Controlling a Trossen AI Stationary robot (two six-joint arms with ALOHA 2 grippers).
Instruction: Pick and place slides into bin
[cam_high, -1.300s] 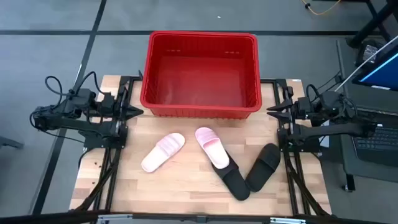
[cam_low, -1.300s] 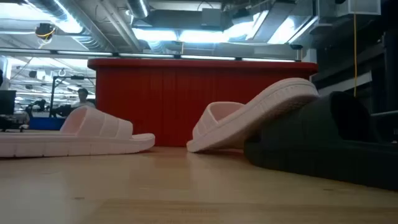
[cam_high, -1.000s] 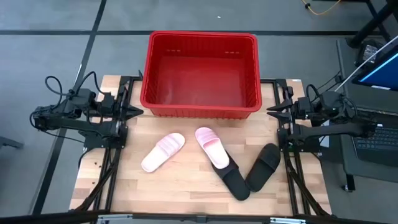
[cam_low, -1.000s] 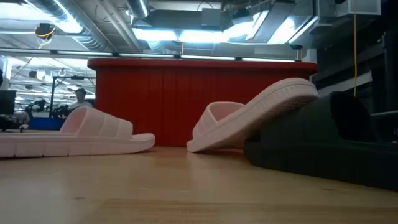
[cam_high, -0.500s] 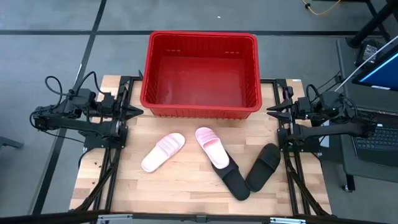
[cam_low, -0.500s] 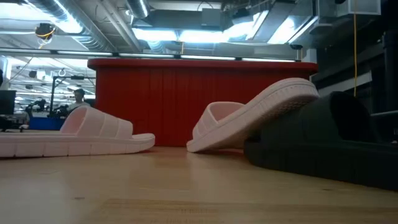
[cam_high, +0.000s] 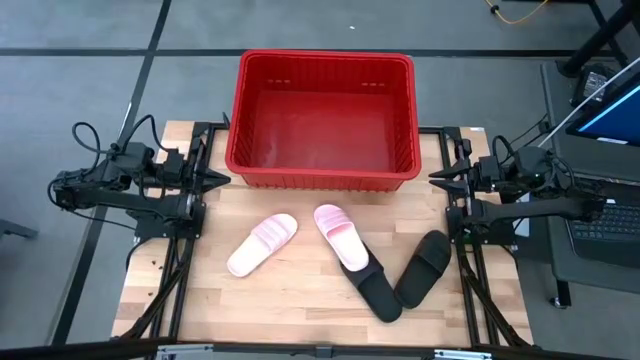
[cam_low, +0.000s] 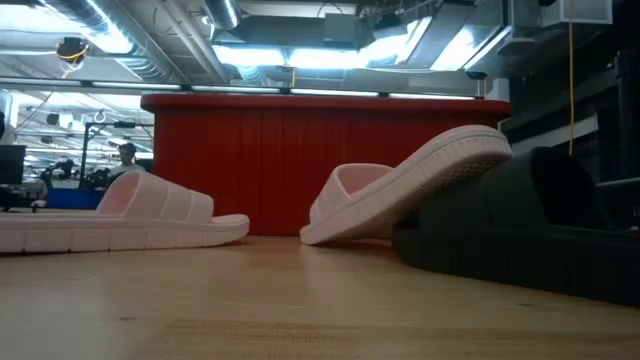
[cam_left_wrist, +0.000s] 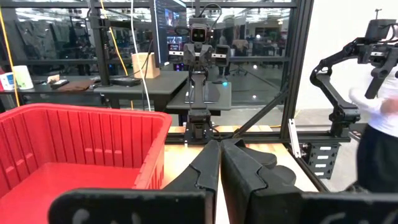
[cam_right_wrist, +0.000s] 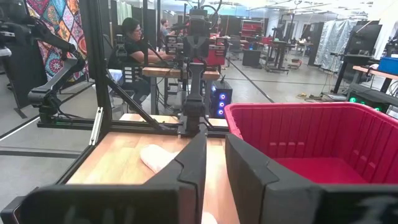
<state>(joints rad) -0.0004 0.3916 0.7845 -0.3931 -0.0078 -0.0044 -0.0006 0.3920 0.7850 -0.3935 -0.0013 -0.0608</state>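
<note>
The red bin (cam_high: 322, 120) sits at the far edge of the wooden table (cam_high: 300, 300), its long sides running across the table, nothing inside it. All four slides lie on the boards in front of it. The left pink slide (cam_high: 262, 243) lies flat on a diagonal, one end toward the bin and the other toward the near left corner. The right pink slide (cam_high: 340, 235) slants the other way, from near the bin down toward the near right, and in the low view its near end is tipped up, propped on a black slide (cam_high: 376, 290) that carries on along the same line. The second black slide (cam_high: 424, 267) leans the opposite way, so the two black ones meet at their near ends in a V.

The left gripper (cam_high: 222, 179) is parked at the table's left edge beside the bin's near corner, fingers almost together, holding nothing. The right gripper (cam_high: 437, 178) mirrors it at the right edge, fingers a narrow gap apart, also empty
</note>
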